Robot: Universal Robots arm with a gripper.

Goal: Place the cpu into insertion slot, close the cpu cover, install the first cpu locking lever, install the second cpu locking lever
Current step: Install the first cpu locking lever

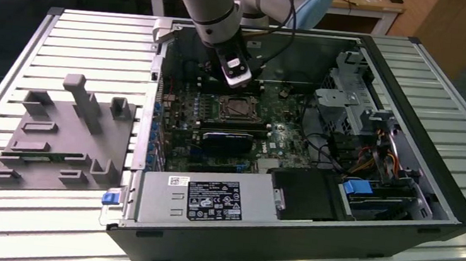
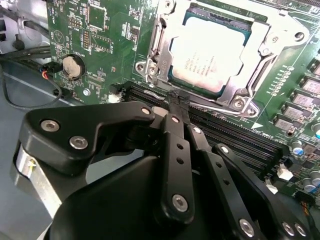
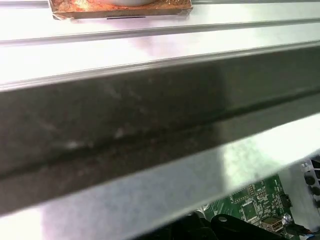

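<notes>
In the second wrist view the cpu (image 2: 210, 52) lies flat in the insertion slot (image 1: 237, 109), its silver top showing through the window of the cpu cover (image 2: 272, 47). The cover is down over it. A thin metal locking lever (image 2: 220, 107) runs along the socket edge nearest my fingers. My black gripper (image 2: 178, 100) is shut, and its tips sit right at that lever beside the socket. I cannot tell whether they touch it. In the exterior view the gripper (image 1: 235, 80) hangs inside the open computer case, just behind the socket.
Long black memory slots (image 2: 235, 135) lie under my fingers, beside the socket. A coin battery (image 2: 74, 65) sits on the green board. The case holds a power supply (image 1: 201, 200), a drive cage (image 1: 361, 110) and cables. A grey fixture (image 1: 63, 135) stands on the slatted table.
</notes>
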